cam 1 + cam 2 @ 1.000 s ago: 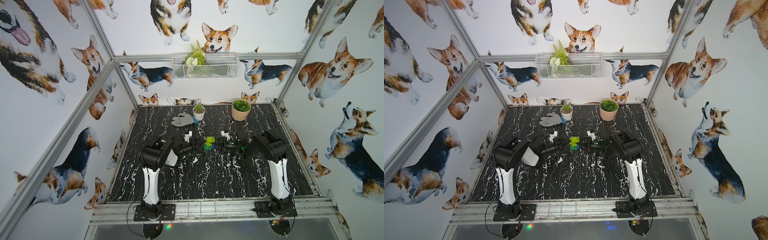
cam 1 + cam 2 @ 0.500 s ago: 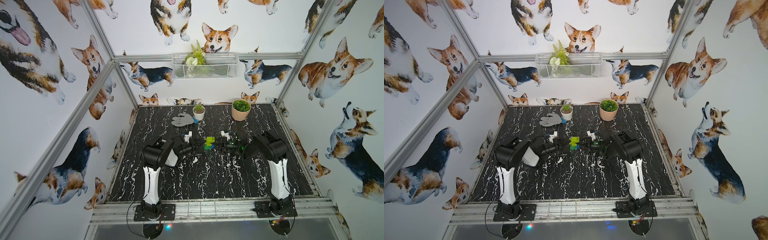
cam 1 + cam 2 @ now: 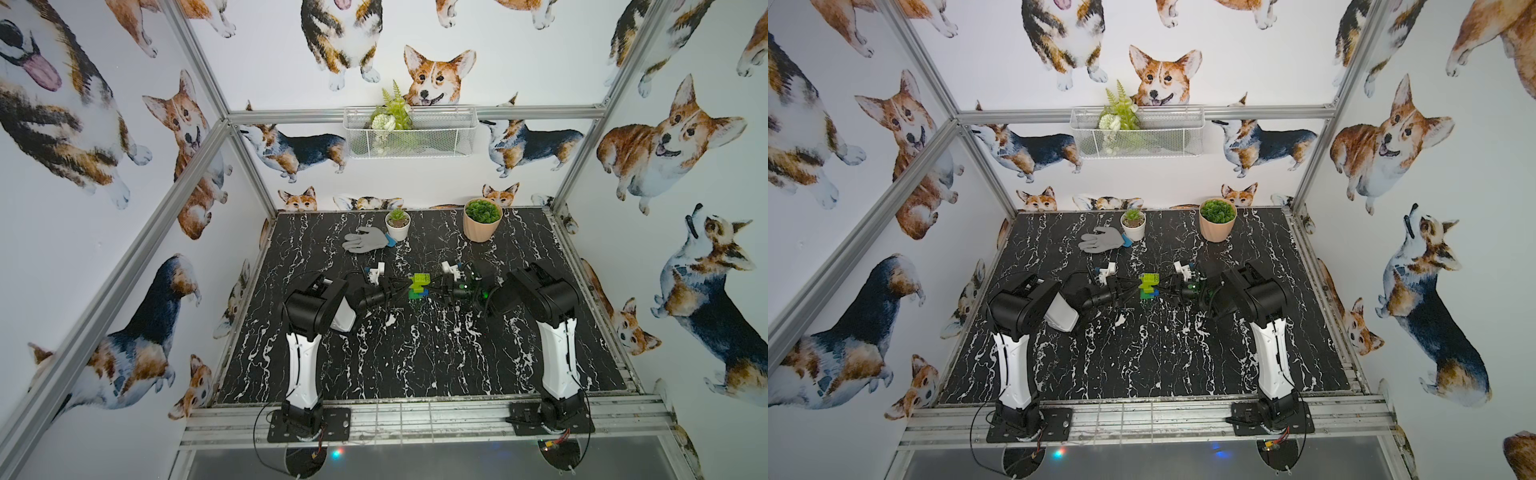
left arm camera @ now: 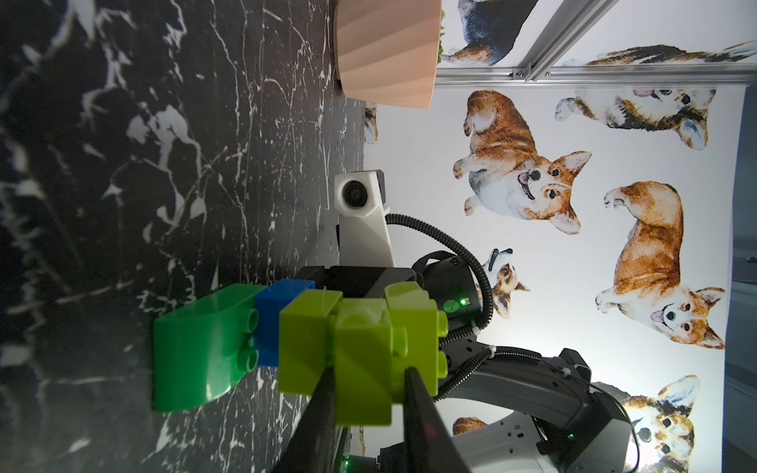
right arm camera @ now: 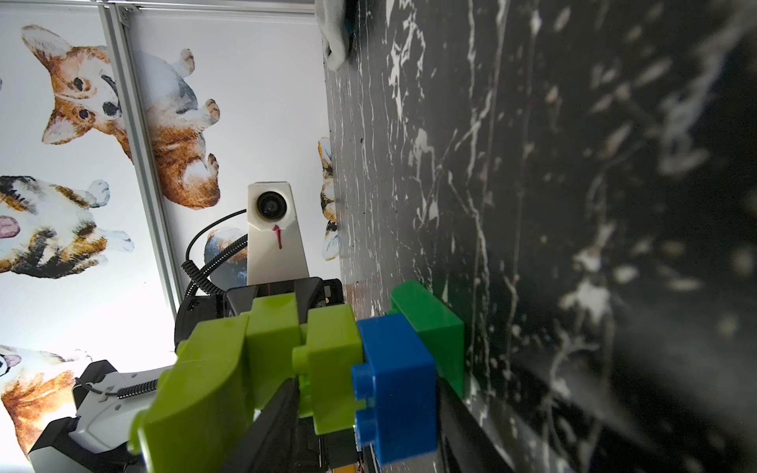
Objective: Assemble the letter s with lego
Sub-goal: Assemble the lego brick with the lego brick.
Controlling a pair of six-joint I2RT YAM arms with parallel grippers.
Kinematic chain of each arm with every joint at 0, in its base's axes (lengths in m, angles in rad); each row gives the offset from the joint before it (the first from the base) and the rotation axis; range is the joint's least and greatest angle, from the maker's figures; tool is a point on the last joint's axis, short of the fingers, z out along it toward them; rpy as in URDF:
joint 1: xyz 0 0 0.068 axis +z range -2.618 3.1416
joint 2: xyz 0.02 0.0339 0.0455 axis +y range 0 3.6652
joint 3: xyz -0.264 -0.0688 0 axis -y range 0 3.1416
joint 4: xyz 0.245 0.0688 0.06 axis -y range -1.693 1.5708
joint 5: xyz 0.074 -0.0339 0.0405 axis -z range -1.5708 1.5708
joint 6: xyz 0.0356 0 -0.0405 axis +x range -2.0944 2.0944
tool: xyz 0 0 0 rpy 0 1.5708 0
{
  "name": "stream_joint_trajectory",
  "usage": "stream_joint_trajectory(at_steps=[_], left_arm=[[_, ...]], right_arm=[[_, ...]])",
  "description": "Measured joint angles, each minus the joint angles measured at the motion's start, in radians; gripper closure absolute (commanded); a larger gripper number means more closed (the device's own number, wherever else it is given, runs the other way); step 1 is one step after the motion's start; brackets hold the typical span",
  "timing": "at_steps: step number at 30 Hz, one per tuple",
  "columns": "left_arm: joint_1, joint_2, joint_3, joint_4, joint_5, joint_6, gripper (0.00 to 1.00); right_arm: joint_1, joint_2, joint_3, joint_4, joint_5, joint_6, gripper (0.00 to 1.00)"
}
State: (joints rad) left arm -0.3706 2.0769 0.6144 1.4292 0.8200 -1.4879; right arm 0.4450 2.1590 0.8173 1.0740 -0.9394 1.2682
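Nothing has shifted in the last second. The left gripper (image 4: 368,374) clamps the glossy lime-green middle of the letter s (image 3: 417,286). The right gripper (image 5: 366,383) pinches across the studded blue brick (image 5: 395,381) beside it, and beyond its fingertips the curved dark green brick (image 4: 196,348) touches the marbled black table (image 3: 415,353).

The lego letter (image 3: 417,286) has three lime-green bricks (image 4: 360,348), one blue brick (image 4: 278,303) and one darker green brick (image 4: 196,348). My table (image 3: 415,365) is black with white cracks, and the walls (image 3: 540,62) are white with orange, black and white dogs (image 3: 436,79). The glove (image 3: 365,241) is grey, the small pot (image 3: 398,232) white, the big pot (image 3: 481,230) peach, and my arms (image 3: 301,357) black and white.
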Motion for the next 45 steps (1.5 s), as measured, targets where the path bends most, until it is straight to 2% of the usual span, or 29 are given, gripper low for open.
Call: stream_joint_trajectory(at_steps=[10,45], left_arm=[[0.0,0.0,0.009,-0.014,0.009,-0.005,0.85],[0.011,0.016,0.0,0.013,0.044,-0.006,0.84]], right_arm=[[0.0,-0.004,0.0,-0.015,0.008,-0.04,0.49],[0.001,-0.003,-0.005,-0.018,0.008,-0.044,0.5]])
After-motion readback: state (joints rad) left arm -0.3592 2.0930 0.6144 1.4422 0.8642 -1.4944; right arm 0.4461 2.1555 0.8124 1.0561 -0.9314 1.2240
